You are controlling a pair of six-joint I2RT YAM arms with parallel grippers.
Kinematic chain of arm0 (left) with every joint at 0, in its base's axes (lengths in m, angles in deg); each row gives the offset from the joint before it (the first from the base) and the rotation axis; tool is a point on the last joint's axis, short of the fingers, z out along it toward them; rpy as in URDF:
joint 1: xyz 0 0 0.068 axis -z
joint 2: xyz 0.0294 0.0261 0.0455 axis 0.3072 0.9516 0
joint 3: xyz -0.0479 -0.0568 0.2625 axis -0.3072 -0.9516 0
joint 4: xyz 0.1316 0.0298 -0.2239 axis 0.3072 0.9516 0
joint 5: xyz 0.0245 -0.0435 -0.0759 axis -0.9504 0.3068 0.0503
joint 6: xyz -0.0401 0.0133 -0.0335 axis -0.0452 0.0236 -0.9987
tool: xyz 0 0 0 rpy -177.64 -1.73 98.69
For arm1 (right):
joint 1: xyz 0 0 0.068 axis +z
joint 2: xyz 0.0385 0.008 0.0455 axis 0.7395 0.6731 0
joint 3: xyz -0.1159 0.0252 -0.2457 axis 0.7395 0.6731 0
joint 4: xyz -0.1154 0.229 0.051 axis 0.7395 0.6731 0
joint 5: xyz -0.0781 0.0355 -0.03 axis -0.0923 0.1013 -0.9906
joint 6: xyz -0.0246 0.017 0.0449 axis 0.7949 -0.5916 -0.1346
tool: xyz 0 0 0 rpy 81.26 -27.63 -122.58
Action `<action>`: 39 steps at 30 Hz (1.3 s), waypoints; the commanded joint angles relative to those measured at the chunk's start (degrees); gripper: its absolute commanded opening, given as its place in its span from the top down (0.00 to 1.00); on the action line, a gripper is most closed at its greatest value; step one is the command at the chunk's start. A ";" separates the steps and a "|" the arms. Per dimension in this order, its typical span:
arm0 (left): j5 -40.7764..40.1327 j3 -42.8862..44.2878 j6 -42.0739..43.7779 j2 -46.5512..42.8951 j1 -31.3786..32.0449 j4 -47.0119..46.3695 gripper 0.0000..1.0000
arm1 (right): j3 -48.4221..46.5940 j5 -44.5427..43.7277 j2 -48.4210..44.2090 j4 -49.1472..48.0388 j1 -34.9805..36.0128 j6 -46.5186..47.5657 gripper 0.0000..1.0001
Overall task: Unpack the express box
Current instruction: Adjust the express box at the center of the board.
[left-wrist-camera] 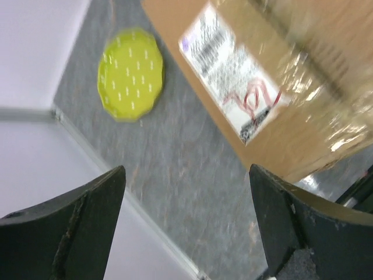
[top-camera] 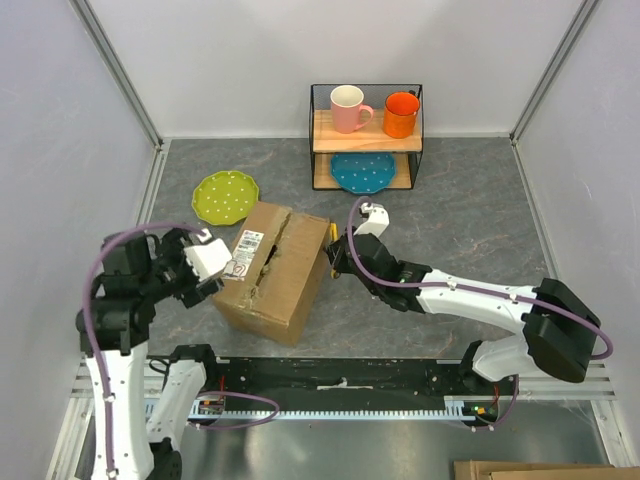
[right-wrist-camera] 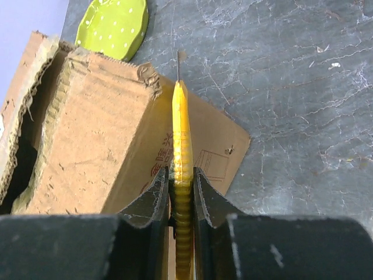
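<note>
Top view: bright, even, diffuse light from overhead; shadows are kept faint and short. Left wrist view: smeared throughout by motion blur; label print on the express box [left-wrist-camera: 250, 76] is rendered unreadable, and glare is thrown off its tape at 3 o'clock. Right wrist view: sharp; a highlight is carried along the yellow cutter [right-wrist-camera: 181, 140].

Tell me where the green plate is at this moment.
In the top view, the green plate lies flat on the table at the far left, just beyond the express box and left of the wire shelf.
</note>
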 commanded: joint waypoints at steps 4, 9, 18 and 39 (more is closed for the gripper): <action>-30.54 -29.72 12.01 -8.99 -0.88 -15.15 0.11 | -3.51 2.65 2.51 -5.29 -0.87 -0.95 1.00; -24.52 -25.13 6.12 -4.08 -1.15 -10.11 0.13 | -6.49 4.85 5.06 -5.73 -1.75 -0.42 1.00; 12.67 -18.60 14.44 -4.17 -1.06 9.78 0.10 | -12.73 13.45 9.46 -9.51 -6.75 1.68 1.00; 18.06 9.46 7.18 13.50 -0.97 2.32 0.16 | -3.87 46.22 -15.40 -3.62 -10.47 6.53 1.00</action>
